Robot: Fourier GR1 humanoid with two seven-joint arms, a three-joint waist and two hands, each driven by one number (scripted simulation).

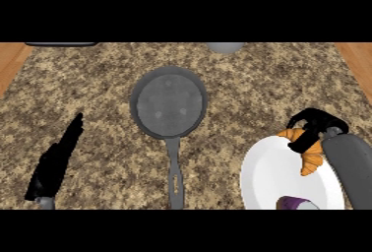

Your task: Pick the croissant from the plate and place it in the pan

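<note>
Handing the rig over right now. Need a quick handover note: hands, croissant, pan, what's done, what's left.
Right hand: curled on the croissant, at the upper right edge of the plate.
Left hand: open, resting at lower left.
Pan: mid-counter, left of the plate, nothing in it.
Done: croissant grasped; whether it is lifted yet cannot be told.
Left: carry it over to the pan and release.

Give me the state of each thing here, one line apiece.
pan: empty, handle pointing toward the robot.
plate: purple item at its near edge, croissant at its right edge.
croissant: gripped by the right hand; lifted or not, cannot tell.
right hand: shut on the croissant.
left hand: open, fingers straight, resting at lower left.
</note>
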